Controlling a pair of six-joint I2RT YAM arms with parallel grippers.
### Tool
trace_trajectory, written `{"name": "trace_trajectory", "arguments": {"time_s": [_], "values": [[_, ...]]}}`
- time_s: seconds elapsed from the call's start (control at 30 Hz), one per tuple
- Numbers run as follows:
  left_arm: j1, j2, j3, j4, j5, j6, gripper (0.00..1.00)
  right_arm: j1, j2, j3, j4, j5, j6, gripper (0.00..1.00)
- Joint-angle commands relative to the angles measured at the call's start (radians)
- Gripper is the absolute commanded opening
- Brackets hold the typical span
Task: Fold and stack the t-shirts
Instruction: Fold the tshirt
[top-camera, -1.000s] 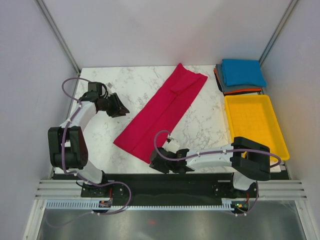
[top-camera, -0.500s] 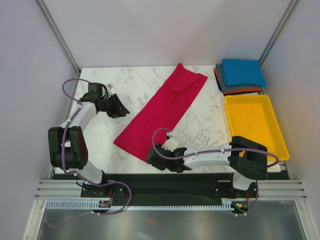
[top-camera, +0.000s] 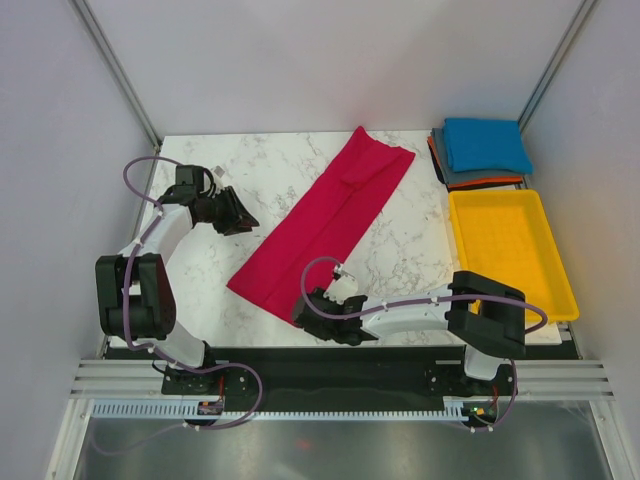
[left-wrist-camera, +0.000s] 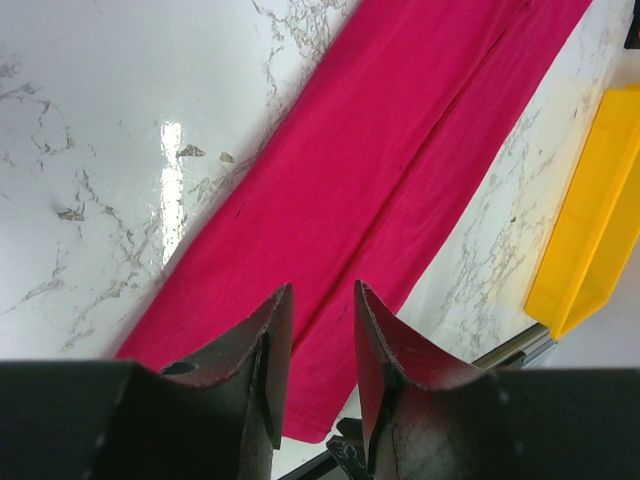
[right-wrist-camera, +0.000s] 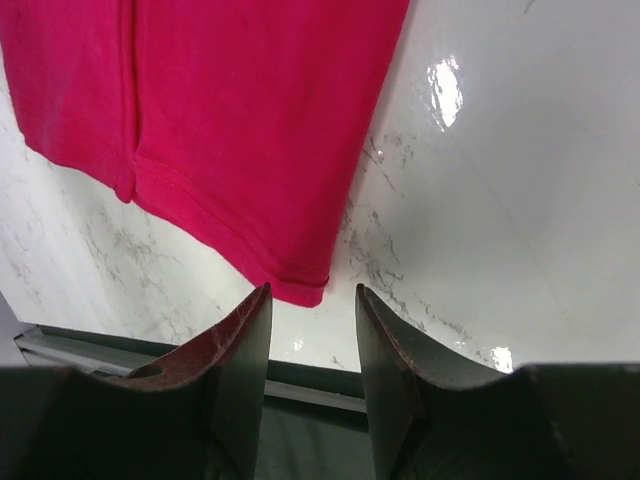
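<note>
Marble, white with grey veins, forms the table (top-camera: 270, 175) in the top view. Across it we see a crimson-red cloth t-shirt (top-camera: 325, 225), folded into a long band and lying slantwise from the far middle to the near edge. The left gripper (top-camera: 240, 218) sits just beside the band's left edge, and the right gripper (top-camera: 299, 316) is at its near corner. At the far right a bright blue folded t-shirt (top-camera: 486, 145) tops a dark grey t-shirt (top-camera: 455, 175) and an orange t-shirt (top-camera: 500, 184), with a yellow plastic tray (top-camera: 505, 245) just in front of them. In the left wrist view, the left gripper (left-wrist-camera: 322, 295) points at the crimson-red cloth t-shirt (left-wrist-camera: 400, 160), its jaws parted with nothing between them. In the right wrist view, we find the right gripper (right-wrist-camera: 312, 295) likewise parted and empty, and the shirt's hemmed corner (right-wrist-camera: 300, 285) lies just beyond its fingertips.
</note>
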Motion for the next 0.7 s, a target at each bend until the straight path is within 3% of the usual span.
{"name": "trace_trajectory", "arguments": {"time_s": [0.0, 0.67], "values": [[0.008, -0.034, -0.001, 0.023, 0.017, -0.018, 0.38, -0.003, 0.018, 0.024, -0.016, 0.047, 0.013, 0.47], [0.02, -0.039, -0.004, 0.023, 0.01, -0.021, 0.37, -0.017, 0.102, 0.097, -0.154, -0.039, -0.044, 0.4]]}}
